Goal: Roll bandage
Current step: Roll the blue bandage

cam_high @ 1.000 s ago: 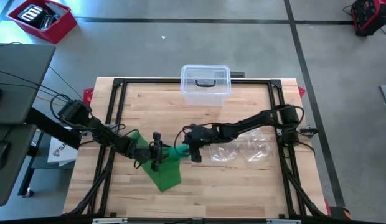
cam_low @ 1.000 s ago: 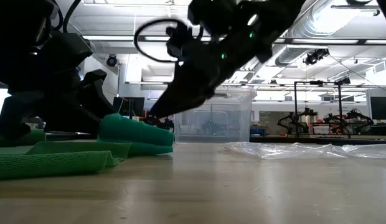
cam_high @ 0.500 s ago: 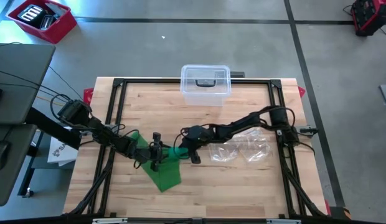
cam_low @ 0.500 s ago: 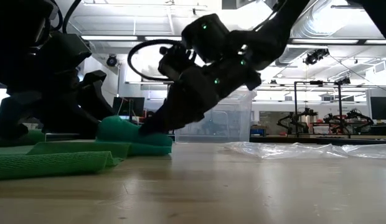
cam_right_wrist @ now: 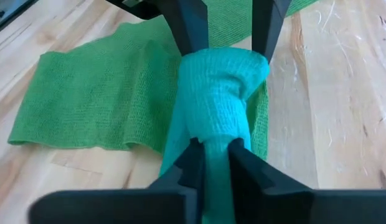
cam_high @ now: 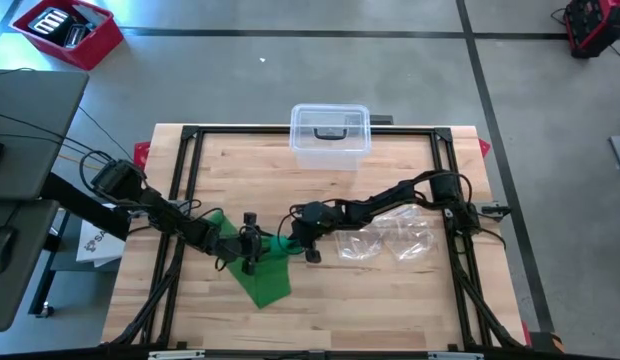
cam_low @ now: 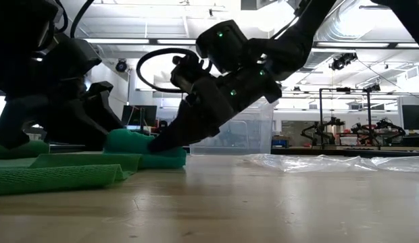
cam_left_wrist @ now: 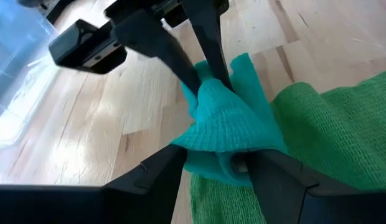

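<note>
Partly done: bandage sitting near-left of table centre, one end bunching into loose roll, flat tail trailing nearward. Right gripper pinching roll tight; left gripper straddling roll's opposite end, fingers part open. Remaining: winding in tail.

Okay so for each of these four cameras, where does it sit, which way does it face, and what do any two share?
High: overhead, straight down on the table; both arms.
Low: table height, facing the room; right gripper pinching the bandage roll.
Left wrist: past the open left gripper straddling the roll.
Right wrist: past the right gripper's own fingers clamping the roll.
Shared: both wrist views show the roll and the opposite gripper.
</note>
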`<state>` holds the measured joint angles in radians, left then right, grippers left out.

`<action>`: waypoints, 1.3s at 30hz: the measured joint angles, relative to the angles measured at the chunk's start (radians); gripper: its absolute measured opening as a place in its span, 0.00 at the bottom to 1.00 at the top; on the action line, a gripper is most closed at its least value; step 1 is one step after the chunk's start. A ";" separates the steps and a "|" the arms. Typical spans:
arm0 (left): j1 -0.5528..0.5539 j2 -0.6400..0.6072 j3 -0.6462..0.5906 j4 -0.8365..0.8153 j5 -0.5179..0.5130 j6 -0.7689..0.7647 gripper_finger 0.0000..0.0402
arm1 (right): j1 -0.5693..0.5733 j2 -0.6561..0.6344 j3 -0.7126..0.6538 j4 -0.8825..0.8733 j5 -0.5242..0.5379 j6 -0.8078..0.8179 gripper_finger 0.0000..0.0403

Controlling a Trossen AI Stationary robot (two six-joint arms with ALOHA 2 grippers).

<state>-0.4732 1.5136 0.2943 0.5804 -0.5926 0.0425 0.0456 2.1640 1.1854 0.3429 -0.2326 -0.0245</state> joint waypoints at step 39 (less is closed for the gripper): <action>0.075 -0.217 0.001 -0.219 -0.067 -0.555 0.44 | 0.044 -0.184 -0.004 -0.440 0.469 -0.025 0.05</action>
<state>-0.3985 1.2968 0.2955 0.3612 -0.6592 -0.5129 0.0898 1.9800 1.1816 -0.0972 0.2363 -0.0498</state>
